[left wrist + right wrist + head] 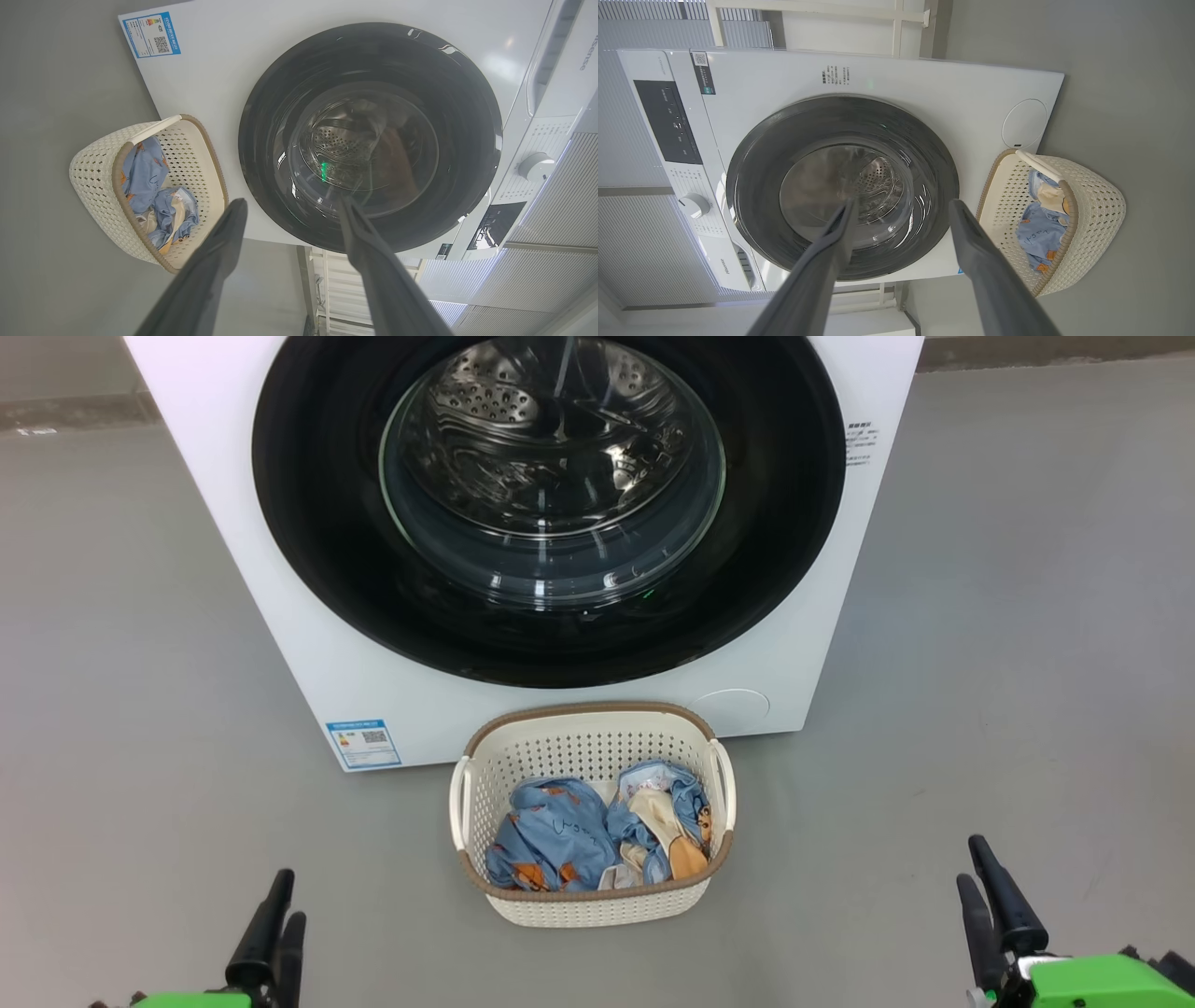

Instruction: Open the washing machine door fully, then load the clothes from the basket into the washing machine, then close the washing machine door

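Observation:
The white washing machine (411,709) stands ahead with its round black-rimmed washing machine door (551,476) shut; the steel drum shows through the glass. On the floor right in front sits the cream basket (588,747), holding the light-blue and cream clothes (579,835). My left gripper (288,901) hangs low at the left and my right gripper (971,861) low at the right, both well back from the basket. In the wrist views the left gripper (293,201) and right gripper (904,203) stand open with nothing between the fingers, facing the door (369,135) (840,186).
Grey floor (1027,663) lies on both sides of the machine and basket. A blue label (364,743) is at the machine's lower left. The control panel (668,121) and knob (693,205) sit along its top. Slatted wall panels (551,280) stand behind.

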